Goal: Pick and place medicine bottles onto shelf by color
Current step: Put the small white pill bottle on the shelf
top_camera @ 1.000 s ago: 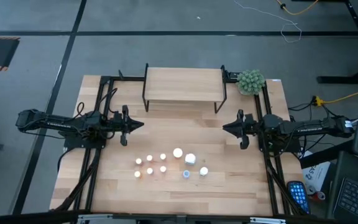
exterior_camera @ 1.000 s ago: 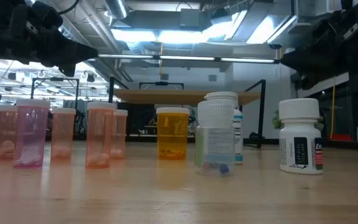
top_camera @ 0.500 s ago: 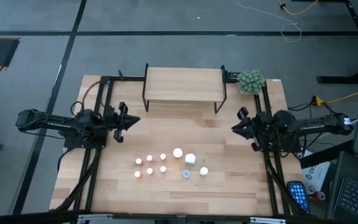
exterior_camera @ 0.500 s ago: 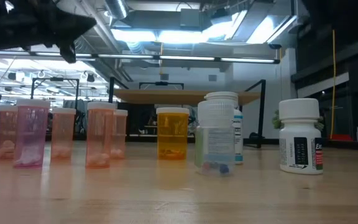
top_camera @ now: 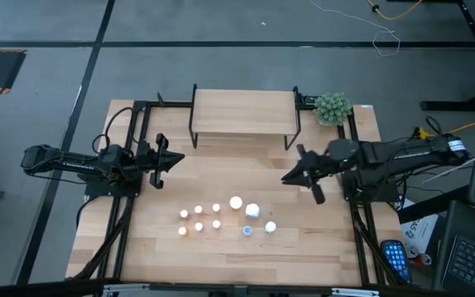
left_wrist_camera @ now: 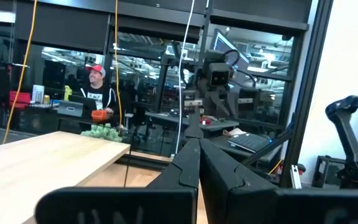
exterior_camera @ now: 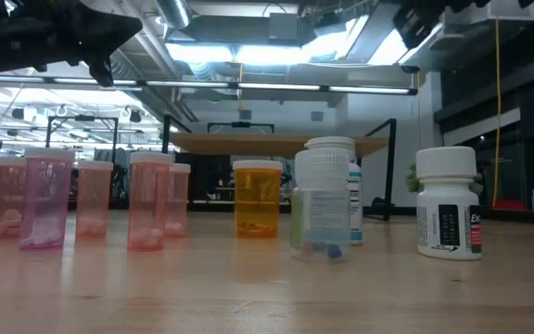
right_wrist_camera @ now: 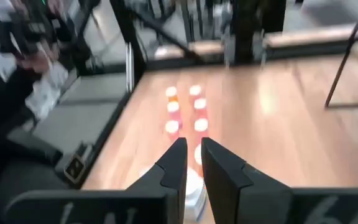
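Several white-capped medicine bottles [top_camera: 225, 217] stand upright in a cluster on the table's near middle. In the low view they show as pink ones [exterior_camera: 44, 199], an orange one [exterior_camera: 256, 198], a clear one [exterior_camera: 323, 206] and a white one [exterior_camera: 448, 202]. The shelf [top_camera: 243, 114] stands at the far middle with nothing on its top. My left gripper [top_camera: 180, 158] hovers shut and empty left of the shelf's front. My right gripper [top_camera: 285, 179] hovers slightly open and empty to the far right of the bottles, tipped down toward them [right_wrist_camera: 192, 144].
A green fuzzy plant ball [top_camera: 333, 108] sits at the far right corner beside the shelf. Black frame rails [top_camera: 130, 190] run along the table's left and right sides. Bare tabletop [top_camera: 237, 169] lies between the shelf and the bottles. People show in the room beyond.
My right gripper first drew back toward the table's right edge, then swung out toward the table's middle and the bottles, tipping down. My left gripper has risen a little. The bottles have not moved.
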Controlling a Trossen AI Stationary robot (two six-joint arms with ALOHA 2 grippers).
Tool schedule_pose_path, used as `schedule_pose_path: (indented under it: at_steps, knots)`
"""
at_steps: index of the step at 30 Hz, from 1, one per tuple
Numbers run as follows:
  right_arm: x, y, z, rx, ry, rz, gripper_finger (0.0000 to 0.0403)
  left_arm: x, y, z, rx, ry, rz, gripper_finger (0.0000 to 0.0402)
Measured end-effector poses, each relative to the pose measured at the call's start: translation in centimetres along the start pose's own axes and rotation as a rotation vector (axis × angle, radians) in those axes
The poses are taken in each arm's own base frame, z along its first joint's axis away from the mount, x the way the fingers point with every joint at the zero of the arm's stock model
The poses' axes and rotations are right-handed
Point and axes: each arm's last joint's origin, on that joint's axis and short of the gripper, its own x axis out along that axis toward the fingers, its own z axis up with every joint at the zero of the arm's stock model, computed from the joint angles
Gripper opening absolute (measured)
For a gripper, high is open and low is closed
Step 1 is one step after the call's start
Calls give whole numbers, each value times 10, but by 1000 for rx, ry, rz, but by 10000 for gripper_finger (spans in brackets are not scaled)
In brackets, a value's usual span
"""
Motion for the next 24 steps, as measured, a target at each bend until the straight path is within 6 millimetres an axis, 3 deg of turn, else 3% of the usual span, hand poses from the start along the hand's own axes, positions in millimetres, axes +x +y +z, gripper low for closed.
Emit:
schedule_pose_path:
  at_steps: [14, 19, 24]
  knots:
    - [58, 7, -29, -37, 242, 58, 52, 0, 0, 0, 18, 1, 0, 0]
    - [75, 16, -38, 91, 273, 125, 57, 0, 0, -1, 17, 5, 1, 0]
    - [87, 26, -49, 183, 325, 139, 97, 0, 0, -1, 19, 6, 1, 0]
